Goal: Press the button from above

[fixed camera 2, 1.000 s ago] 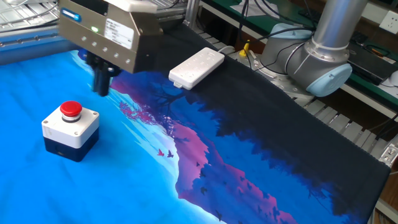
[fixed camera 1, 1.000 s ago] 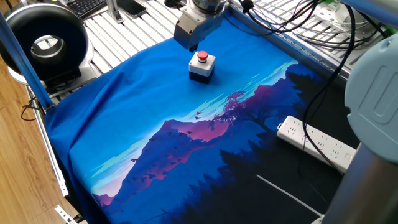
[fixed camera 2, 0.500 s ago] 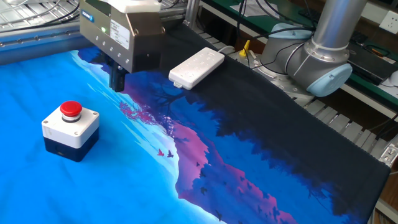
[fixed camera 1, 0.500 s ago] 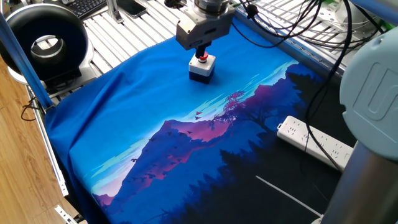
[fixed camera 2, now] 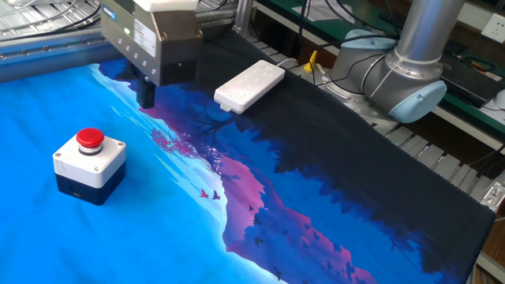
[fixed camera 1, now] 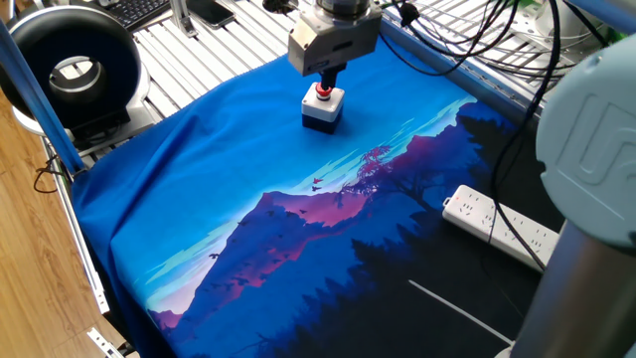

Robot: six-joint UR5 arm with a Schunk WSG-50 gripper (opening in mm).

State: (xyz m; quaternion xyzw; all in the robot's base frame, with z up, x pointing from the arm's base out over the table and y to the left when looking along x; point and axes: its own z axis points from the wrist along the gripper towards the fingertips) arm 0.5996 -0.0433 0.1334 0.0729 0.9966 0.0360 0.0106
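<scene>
Blue cloth: button apart from hand.

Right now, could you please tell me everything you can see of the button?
The button is a small round red cap, glossy like plastic, standing proud of a little cube box with a light grey top and dark base. The box sits upright and square on the blue printed cloth. In the other fixed view the gripper hangs behind it, apart; nothing touches the cap there.

One button, one power strip, one end effector
</scene>
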